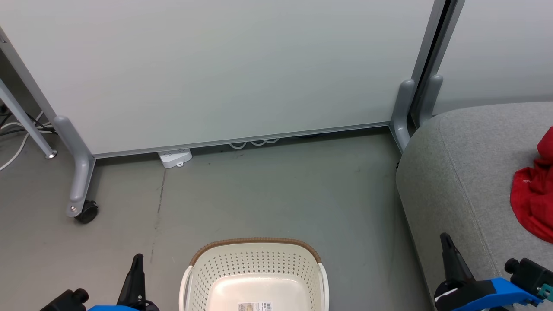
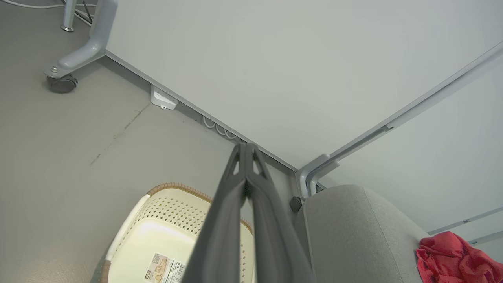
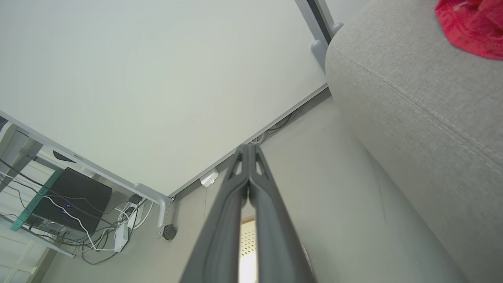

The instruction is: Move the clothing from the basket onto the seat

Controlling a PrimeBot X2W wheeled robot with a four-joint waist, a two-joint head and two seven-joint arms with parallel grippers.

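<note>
basket (image 1: 255, 240): on the floor (image 1: 281, 190), before the partition (image 1: 216, 73), left of the seat (image 1: 458, 172).
clothing (image 1: 533, 194): on the seat, well right of the basket.
power strip (image 1: 175, 157): at the partition's foot, behind the basket and to its left.

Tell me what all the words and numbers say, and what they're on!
Sticker on the floor of the basket: print and a small picture, too blurred to read.
Pale mark on the red clothing on the seat: too small to read.
No other writing that I can see.
</note>
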